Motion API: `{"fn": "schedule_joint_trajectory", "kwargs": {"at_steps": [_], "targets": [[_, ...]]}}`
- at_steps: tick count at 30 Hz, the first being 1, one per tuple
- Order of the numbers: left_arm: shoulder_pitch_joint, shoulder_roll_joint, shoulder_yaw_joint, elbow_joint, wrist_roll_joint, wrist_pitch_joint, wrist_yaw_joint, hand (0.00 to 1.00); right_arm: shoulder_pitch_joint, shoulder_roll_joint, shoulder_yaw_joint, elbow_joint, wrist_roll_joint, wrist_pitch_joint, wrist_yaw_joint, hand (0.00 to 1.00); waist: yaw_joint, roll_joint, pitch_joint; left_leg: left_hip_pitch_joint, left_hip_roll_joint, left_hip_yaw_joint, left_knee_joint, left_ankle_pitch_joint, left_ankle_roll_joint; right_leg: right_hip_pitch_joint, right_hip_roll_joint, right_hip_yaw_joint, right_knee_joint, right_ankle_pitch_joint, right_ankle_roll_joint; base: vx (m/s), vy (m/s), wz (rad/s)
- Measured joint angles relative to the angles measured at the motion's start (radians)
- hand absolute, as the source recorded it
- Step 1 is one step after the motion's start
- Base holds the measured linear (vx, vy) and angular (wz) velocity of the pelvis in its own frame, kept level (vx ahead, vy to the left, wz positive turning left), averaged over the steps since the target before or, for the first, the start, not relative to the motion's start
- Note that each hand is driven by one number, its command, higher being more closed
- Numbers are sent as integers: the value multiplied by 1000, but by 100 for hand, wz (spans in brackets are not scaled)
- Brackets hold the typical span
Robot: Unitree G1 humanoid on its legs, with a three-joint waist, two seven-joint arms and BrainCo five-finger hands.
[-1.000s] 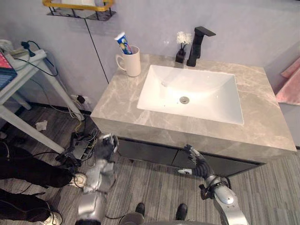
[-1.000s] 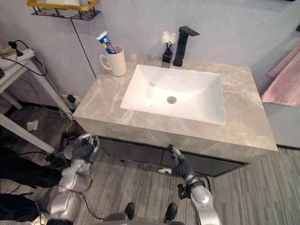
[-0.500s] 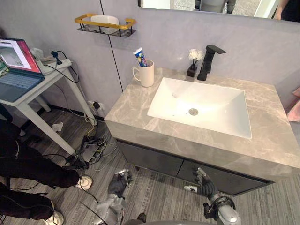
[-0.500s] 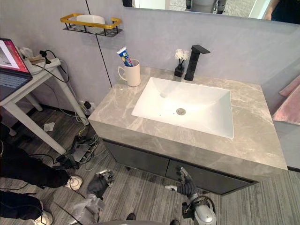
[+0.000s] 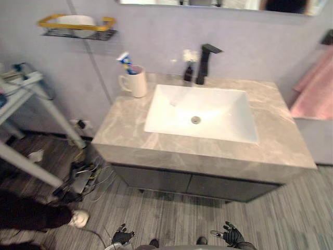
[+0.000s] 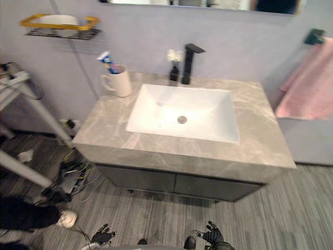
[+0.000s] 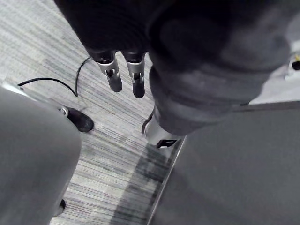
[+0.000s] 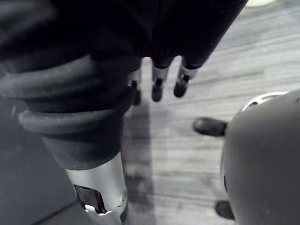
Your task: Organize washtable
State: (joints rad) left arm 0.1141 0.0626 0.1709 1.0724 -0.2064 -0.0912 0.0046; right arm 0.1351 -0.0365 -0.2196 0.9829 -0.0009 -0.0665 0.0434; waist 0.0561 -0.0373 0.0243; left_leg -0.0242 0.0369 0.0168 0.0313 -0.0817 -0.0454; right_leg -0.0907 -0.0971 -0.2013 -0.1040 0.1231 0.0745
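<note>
Print first: the blue-and-white toothpaste tube (image 5: 125, 61) is carrying lettering, but it is coming through too small and soft to read. It is poking out, tilted, of a cream ceramic mug (image 5: 138, 83), which is standing at the back left corner of the grey marble-look counter (image 5: 281, 140). The white rectangular basin (image 5: 218, 112) is sitting sunk in the middle of the counter. Along the back edge, a black angular faucet (image 5: 203, 62) is standing just beside a small dark vase of white flowers (image 5: 188, 73).

Down low, both hands are hanging over the grey plank floor in front of the dark cabinet drawers (image 5: 182, 182) – the left hand (image 5: 123, 237) and the right hand (image 5: 232, 237) are well apart from the counter, fingers spread and released, grasping nothing. In the left wrist view, silver fingers (image 7: 115, 79) are pointing straight toward the floor; in the right wrist view the fingers (image 8: 157, 86) are doing the same.

On the wall, a yellow-rimmed black wire shelf (image 5: 106, 23) is holding something white (image 5: 78, 21) – hard to make out. A pink towel (image 5: 315, 91) is being cut off by the right edge, and a person's white shoe (image 5: 78, 219) is showing on the floor at the left.
</note>
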Motion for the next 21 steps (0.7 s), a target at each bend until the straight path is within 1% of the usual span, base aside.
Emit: {"fn": "schedule_joint_trajectory", "kwargs": {"at_steps": [1, 2, 3, 4, 5, 6, 7, 8, 9, 10, 11, 12, 13, 14, 15, 16, 17, 18, 19, 20, 21], "targets": [[-6, 4, 2, -1, 43, -1, 1, 0, -8, 3, 1, 1, 3, 3, 0, 0, -21, -3, 12, -4, -3, 51, 3, -6, 5, -28, -1, 48, 1, 14, 1, -36, 71, -105], [-10, 7, 1, -1, 57, -1, 2, 0, -12, 10, 1, 1, 5, 4, 0, 0, -26, -8, 18, -7, -4, 75, 6, -10, 6, -41, 0, 70, 1, 21, 6, -46, 88, -116], [-18, 12, -4, -2, 77, -2, 5, 0, -21, 14, 2, 1, 9, 5, -1, 0, -37, -21, 28, -20, -4, 125, 25, -18, 16, -69, -1, 93, 0, 19, 3, -40, 60, -91], [-22, 16, -6, -3, 88, -2, 5, 0, -22, 20, 1, 1, 8, 6, 0, 0, -43, -26, 34, -30, -2, 159, 42, -24, 22, -79, -5, 81, 0, -3, 1, -52, 68, -113], [-34, 7, -18, -3, 108, 1, 5, 0, -39, 22, 2, 7, 8, 7, 0, 0, -45, 9, 43, -52, 44, 216, 56, -31, 32, -95, 13, -9, 23, -89, -4, -40, 63, -118], [-35, -2, -24, -5, 117, 1, 5, 0, -65, 7, 4, 9, 5, 8, 1, 0, -41, 19, 58, -38, 75, 251, 59, -31, 32, -126, -3, -109, 165, -125, -51, 18, 68, -142], [-37, -3, -24, -7, 122, 1, 5, 0, -73, 9, 6, 17, -2, 9, 0, 0, -42, 22, 64, -17, 89, 300, 63, -36, 32, -141, -45, -218, 359, -169, -96, 92, 49, -137], [-39, 6, -22, -11, 123, 6, 5, 0, -67, 20, 29, 29, -9, 5, 0, 0, -40, -6, 58, 3, 75, 344, 97, -60, 31, -123, -97, -267, 460, -159, -92, 110, 25, -121], [-41, 9, -18, -18, 126, 8, 7, 0, -74, 19, 43, 40, -12, 5, 1, 0, -35, -24, 58, 11, 67, 363, 121, -76, 27, -124, -96, -273, 466, -162, -88, 26, -18, -141], [-46, 11, -11, -14, 132, 9, 15, 0, -91, 20, 82, 55, -34, 2, 3, 0, -34, -23, 63, 18, 73, 401, 132, -80, 30, -100, -78, -291, 403, -138, -109, -72, -42, -125], [-47, -5, -11, -7, 130, 11, 18, 0, -102, 13, 95, 54, -51, 0, 4, 0, -32, 6, 56, 21, 94, 406, 110, -74, 41, -73, -54, -295, 332, -129, -108, -69, -119, -140], [-49, -28, -14, -13, 128, 7, 18, 0, -118, -6, 109, 56, -73, 4, 4, 0, -32, 26, 45, 37, 96, 442, 53, -85, 17, -79, -81, -400, 435, -237, -135, 6, -103, -98], [-58, -21, -28, -26, 115, 3, 19, 0, -131, -1, 130, 75, -97, 12, 3, 0, -30, 6, 51, 31, 62, 474, 58, -77, 17, -63, -123, -424, 469, -305, -82, 75, -125, -87], [-69, -12, -40, -25, 109, 5, 19, 0, -132, 1, 152, 78, -105, 11, 3, 0, -29, -10, 49, 18, 53, 483, 61, -78, 17, -57, -113, -400, 404, -308, -53, 46, -142, -66], [-93, -17, -58, -10, 95, 9, 23, 0, -148, -3, 199, 77, -141, 10, 1, 0, -21, 7, 57, -11, 79, 496, 81, -75, 13, -49, -56, -377, 309, -242, -68, -10, -191, -70], [-93, -20, -68, -3, 90, 8, 25, 0, -148, -4, 246, 73, -190, 8, -1, 0, -14, 17, 59, -21, 89, 515, 87, -75, 13, -29, -14, -355, 210, -194, -70, -26, -156, -65], [-93, -21, -73, -3, 91, 8, 25, 0, -147, -4, 264, 73, -216, 8, -1, 0, -16, 19, 59, -19, 91, 517, 87, -74, 13, -18, -3, -351, 181, -179, -75, 6, -77, -45], [-93, -19, -83, -3, 101, 10, 25, 0, -145, 0, 279, 72, -262, 6, 5, 0, -19, 20, 60, 0, 93, 513, 86, -72, 10, 9, 9, -347, 155, -173, -78, 33, -22, -13], [-93, -19, -87, -3, 109, 13, 25, 0, -142, 4, 277, 74, -285, 7, 5, 0, -20, 21, 60, 15, 93, 506, 84, -70, 6, 36, 12, -350, 143, -173, -78, 41, -12, 2], [-93, -20, -98, -3, 114, 16, 24, 0, -137, 10, 276, 75, -291, 8, 3, 0, -21, 21, 59, 37, 89, 499, 78, -62, -4, 65, 14, -356, 130, -173, -78, 30, 11, 21], [-93, -23, -104, -3, 114, 15, 23, 0, -136, 11, 272, 78, -292, 13, 3, 0, -22, 20, 55, 49, 84, 484, 72, -58, -6, 90, 15, -368, 110, -170, -73, 24, 18, 28]]}}
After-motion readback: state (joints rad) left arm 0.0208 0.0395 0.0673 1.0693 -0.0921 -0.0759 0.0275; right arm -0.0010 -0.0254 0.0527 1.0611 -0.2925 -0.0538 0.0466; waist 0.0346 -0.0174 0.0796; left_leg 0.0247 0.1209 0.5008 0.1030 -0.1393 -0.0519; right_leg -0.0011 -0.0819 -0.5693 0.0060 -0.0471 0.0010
